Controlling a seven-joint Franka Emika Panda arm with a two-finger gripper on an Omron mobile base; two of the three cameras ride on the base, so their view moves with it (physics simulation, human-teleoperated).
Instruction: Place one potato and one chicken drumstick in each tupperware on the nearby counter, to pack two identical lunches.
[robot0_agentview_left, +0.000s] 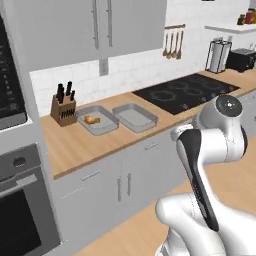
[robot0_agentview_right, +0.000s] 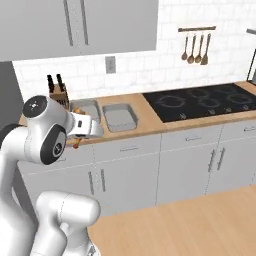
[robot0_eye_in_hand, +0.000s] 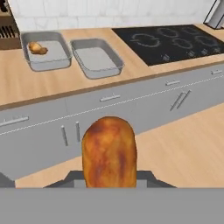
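While I am carrying an orange-brown drumstick (robot0_eye_in_hand: 109, 152) pinched upright in the closed gripper (robot0_eye_in_hand: 109, 181), its long axis is running across the fingers. Ahead, across the counter (robot0_eye_in_hand: 52, 85), the empty tupperware (robot0_eye_in_hand: 97, 58) is sitting right of one apparently holding another drumstick (robot0_eye_in_hand: 36, 48).

Bright, even rendered light; soft faint shadows; no glare; pics slightly blurry.

Kitchen fixtures around the work area

A black cooktop (robot0_agentview_left: 186, 93), a wooden knife block (robot0_agentview_left: 63, 107) by the wall, hanging utensils (robot0_agentview_right: 195, 48), an oven (robot0_agentview_left: 22, 210), and wood floor (robot0_agentview_right: 190, 222).
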